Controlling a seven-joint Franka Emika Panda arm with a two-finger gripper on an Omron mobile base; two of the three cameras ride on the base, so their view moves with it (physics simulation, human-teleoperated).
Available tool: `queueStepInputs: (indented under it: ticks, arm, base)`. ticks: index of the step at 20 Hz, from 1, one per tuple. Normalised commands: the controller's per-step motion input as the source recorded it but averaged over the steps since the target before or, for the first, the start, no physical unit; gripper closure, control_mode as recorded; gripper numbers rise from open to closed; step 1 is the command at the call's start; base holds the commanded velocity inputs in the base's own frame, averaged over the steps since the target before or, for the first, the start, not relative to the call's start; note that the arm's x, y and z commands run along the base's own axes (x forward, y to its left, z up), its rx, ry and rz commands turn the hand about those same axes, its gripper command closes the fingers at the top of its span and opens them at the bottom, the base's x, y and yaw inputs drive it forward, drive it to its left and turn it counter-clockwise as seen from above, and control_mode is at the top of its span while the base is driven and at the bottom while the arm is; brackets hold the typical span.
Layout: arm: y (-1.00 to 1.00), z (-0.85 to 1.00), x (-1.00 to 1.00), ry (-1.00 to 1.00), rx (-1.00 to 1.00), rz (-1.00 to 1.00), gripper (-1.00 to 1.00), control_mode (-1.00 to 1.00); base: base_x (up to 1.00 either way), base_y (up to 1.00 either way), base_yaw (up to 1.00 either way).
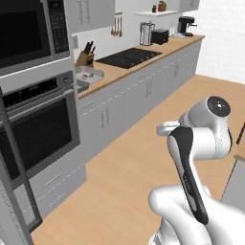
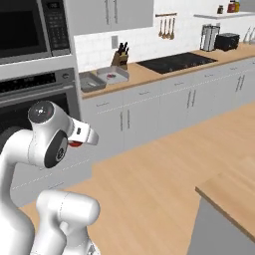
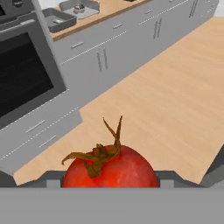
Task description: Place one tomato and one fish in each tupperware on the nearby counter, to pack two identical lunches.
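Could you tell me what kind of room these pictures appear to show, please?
A home kitchen, rendered rather than real. A built-in oven sits under a microwave, and a black cooktop is set into the wooden counter beside a knife block, with a toaster further along.

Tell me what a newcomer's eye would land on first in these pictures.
First, the tomato, glossy red with a curling brown stem, large at the bottom of the hand view, held in the claw. Next, two grey tupperware containers side by side on the wooden counter beside the oven: the darker one nearer the oven, the lighter one holding something small and red.
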Motion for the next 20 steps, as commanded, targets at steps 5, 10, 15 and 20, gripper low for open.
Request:
queueStepInputs:
  ticks: [5,10,15,20]
  arm:
    - [0.0,0.0,0.0,0.0,0.0,0.0,1.0,1.0]
    - [0.0,0.0,0.0,0.0,0.0,0.0,1.0,1.0]
    - [0.0,0.0,0.0,0.0,0.0,0.0,1.0,1.0]
    - [0.0,0.0,0.0,0.0,0.0,0.0,1.0,1.0]
  base:
    - [1.0,-0.02,0.05]
    - [1.0,0.0,0.08]
    - [1.0,0.0,0.08]
    - [1.0,0.0,0.05]
